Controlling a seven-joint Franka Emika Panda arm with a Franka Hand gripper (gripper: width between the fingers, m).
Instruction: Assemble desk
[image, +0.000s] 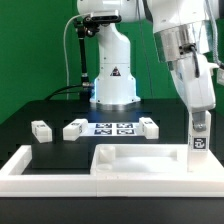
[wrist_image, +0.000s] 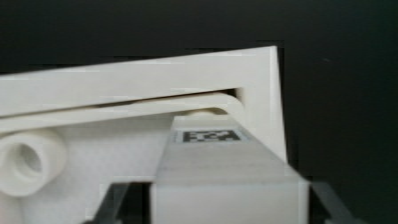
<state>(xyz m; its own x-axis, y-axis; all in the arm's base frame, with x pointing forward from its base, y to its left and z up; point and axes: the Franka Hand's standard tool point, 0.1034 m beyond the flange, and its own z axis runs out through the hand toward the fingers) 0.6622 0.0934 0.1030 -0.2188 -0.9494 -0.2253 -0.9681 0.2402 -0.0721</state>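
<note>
While the gripper (image: 197, 120) clenches a desk leg (image: 198, 145) upright, that leg's lower end stands at the tabletop (image: 130, 160) corner on the exterior view's right. The wrist view shows it inside the raised rim, but not whether it is seated. The tabletop lies just behind the long white wall (image: 50, 172). Farther back, three loose legs — far leg (image: 40, 129), middle leg (image: 75, 128), near leg (image: 148, 126) — lie around the marker board (image: 113, 127).
</note>
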